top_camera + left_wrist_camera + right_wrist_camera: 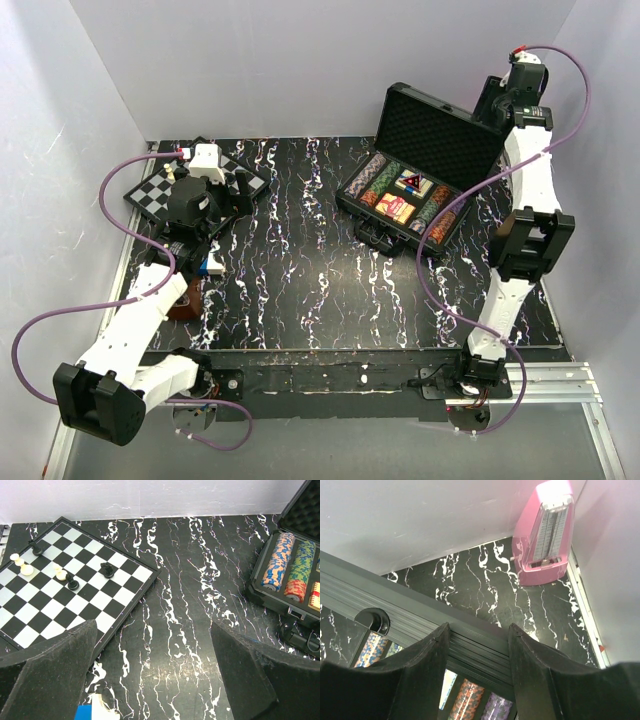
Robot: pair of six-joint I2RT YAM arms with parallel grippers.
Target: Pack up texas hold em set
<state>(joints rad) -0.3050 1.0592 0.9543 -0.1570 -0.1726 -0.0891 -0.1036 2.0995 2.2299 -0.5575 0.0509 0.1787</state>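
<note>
The black briefcase (440,125) stands open at the back right, lid upright with foam lining. Its base holds rows of multicoloured chips (378,178) and two card boxes (398,207). My right gripper (497,105) is open at the lid's top edge. In the right wrist view (479,630) the lid rim (420,615) runs across between and behind the fingers, with chips (470,700) showing below. My left gripper (232,192) is open and empty over the table, between the chessboard and the case (270,595); it also shows in the left wrist view (155,645). Yellow and blue discs show.
A black-and-white chessboard (75,585) with a few pieces lies at the back left. A small blue-white block (95,711) sits under the left gripper. A pink metronome (545,535) stands in the back right corner behind the case. White walls enclose the table.
</note>
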